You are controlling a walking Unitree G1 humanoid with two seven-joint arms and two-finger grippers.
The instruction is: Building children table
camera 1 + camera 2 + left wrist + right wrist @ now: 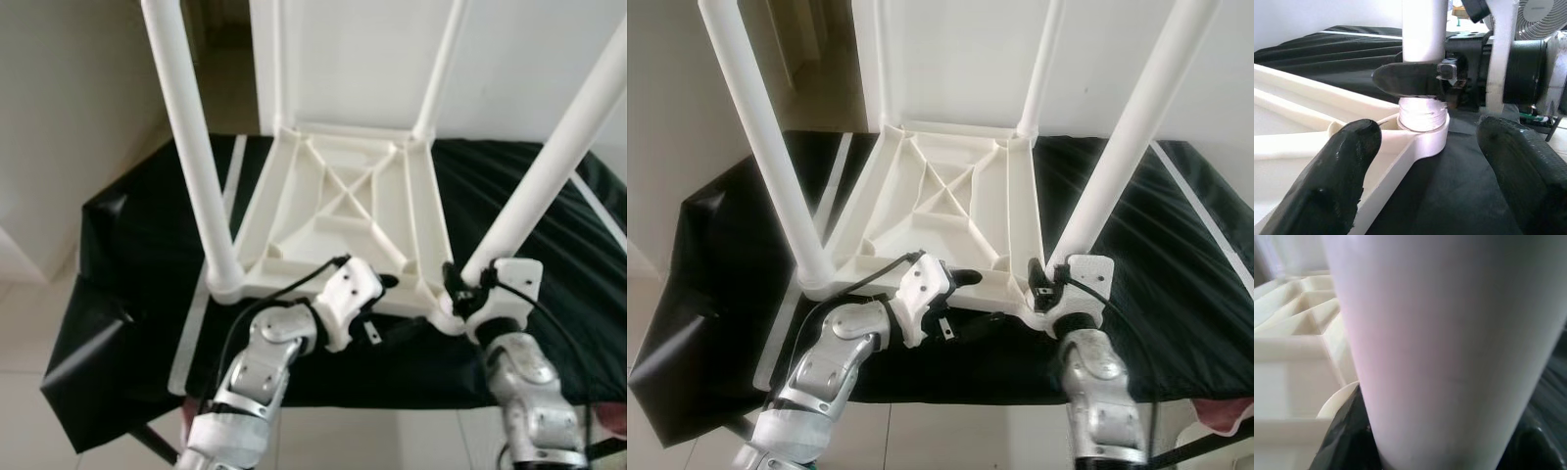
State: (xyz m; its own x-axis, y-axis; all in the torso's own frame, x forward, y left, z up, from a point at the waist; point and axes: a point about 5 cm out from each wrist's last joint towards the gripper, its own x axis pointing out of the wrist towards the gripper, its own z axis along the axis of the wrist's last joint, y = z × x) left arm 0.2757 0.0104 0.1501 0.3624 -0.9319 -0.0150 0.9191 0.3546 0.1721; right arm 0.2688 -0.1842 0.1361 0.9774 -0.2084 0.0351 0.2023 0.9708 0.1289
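Note:
A white children's table (343, 211) lies upside down on a black cloth, its ribbed underside facing up and its white legs standing upright. My right gripper (458, 290) is shut on the near-right leg (554, 162) just above its screw socket; one black finger (1405, 81) presses the leg (1424, 29). This leg (1449, 342) looms close in the right wrist view. My left gripper (384, 308) is open at the tabletop's near rim, pointing toward that socket. Its fingertips (1337, 181) stand wide apart, with the rim running between them and nothing held.
The near-left leg (191, 147) rises beside my left arm, and two far legs (441, 69) stand by the white wall. The black cloth (127, 255) has white stripes and drops off at the front edge. A fan (1542, 14) stands to the right.

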